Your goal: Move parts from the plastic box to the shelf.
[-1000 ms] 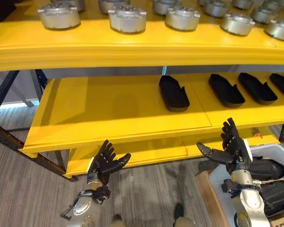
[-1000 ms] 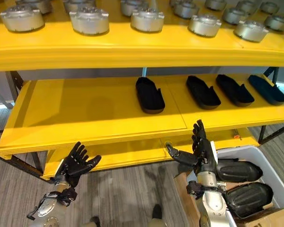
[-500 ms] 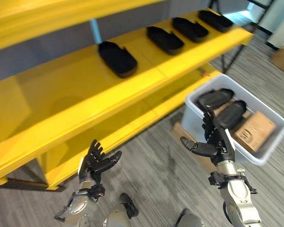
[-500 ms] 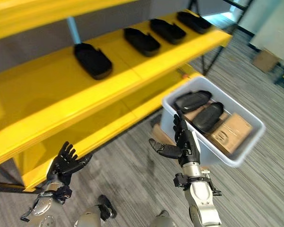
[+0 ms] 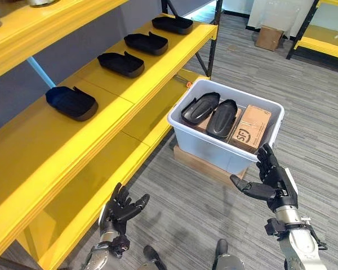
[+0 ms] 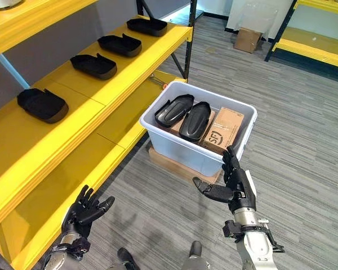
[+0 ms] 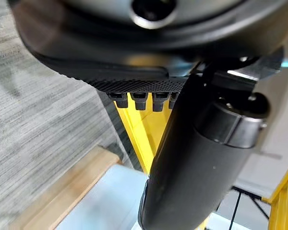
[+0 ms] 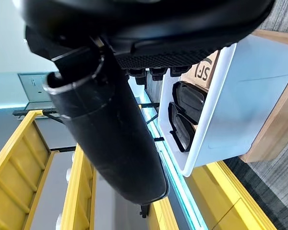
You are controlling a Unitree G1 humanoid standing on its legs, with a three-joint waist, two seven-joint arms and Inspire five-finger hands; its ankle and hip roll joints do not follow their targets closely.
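Note:
A white plastic box (image 5: 253,146) stands on the floor beside the yellow shelf (image 5: 96,132). Two black parts (image 5: 200,108) (image 5: 222,118) lie side by side in it, next to a cardboard carton (image 5: 251,127). Several black parts (image 5: 72,102) rest in a row on the shelf's middle board. My right hand (image 5: 273,181) is open, held in the air just short of the box's near corner, empty. My left hand (image 5: 119,207) hangs open low at the shelf's bottom board, also empty. The right wrist view looks past the thumb at the box (image 8: 216,110) and its parts (image 8: 187,100).
The box stands on a flat wooden board (image 5: 200,164). A cardboard box (image 5: 267,37) sits on the floor far back, beside a second yellow rack (image 5: 321,42). Grey plank floor spreads to the right of the box.
The camera has swung right and down, so the box now sits mid-view and the shelf runs off to the left. Both hands stay open and empty, the right one closer to the box.

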